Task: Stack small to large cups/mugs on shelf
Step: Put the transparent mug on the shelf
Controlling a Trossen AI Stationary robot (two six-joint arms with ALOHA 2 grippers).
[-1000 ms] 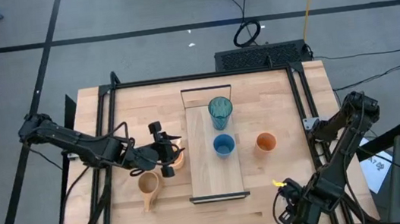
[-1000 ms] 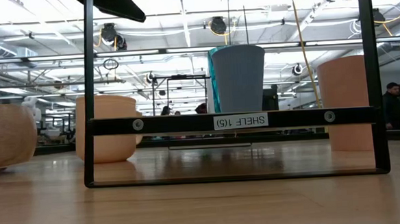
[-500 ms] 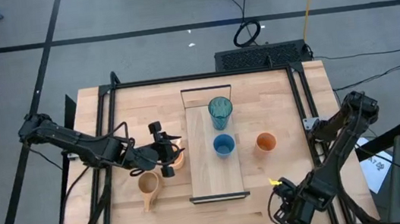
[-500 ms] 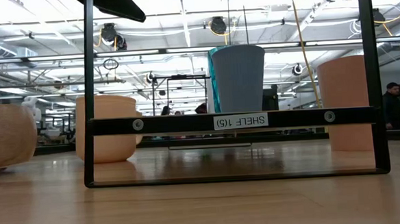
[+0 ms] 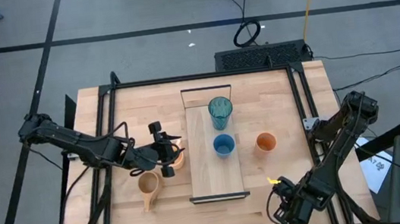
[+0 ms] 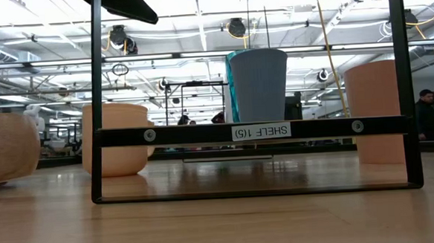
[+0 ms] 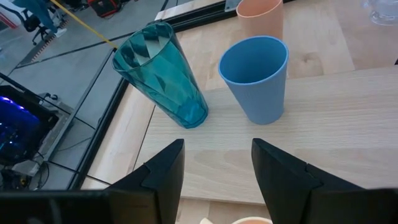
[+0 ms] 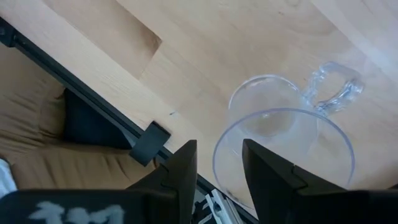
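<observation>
On the shelf (image 5: pixel 216 177) stand the teal tumbler (image 5: pixel 221 112) and the blue cup (image 5: pixel 223 146), each on its base. The orange cup (image 5: pixel 266 143) rests on the table to the shelf's right. The tan mug (image 5: pixel 148 185) and the orange mug (image 5: pixel 178 157) sit to its left. My left gripper (image 5: pixel 165 153) hangs open above the orange mug, whose rim (image 7: pixel 250 220) shows below the fingers. By the table's near right corner my right gripper (image 5: pixel 280 206) is open and points down over the clear glass (image 8: pixel 287 134). Its fingers stand above the rim's near side.
Black frame rails (image 5: pixel 103 131) run along the table's left, far and right sides. The shelf's near end rail (image 6: pixel 247 132) stands upright across the low view. Bare tabletop lies between the shelf's near end and my right gripper.
My right gripper has sunk a little toward the clear glass and drifted slightly toward the table's left; the gap between its fingers is unchanged. The cups and mugs have not moved.
</observation>
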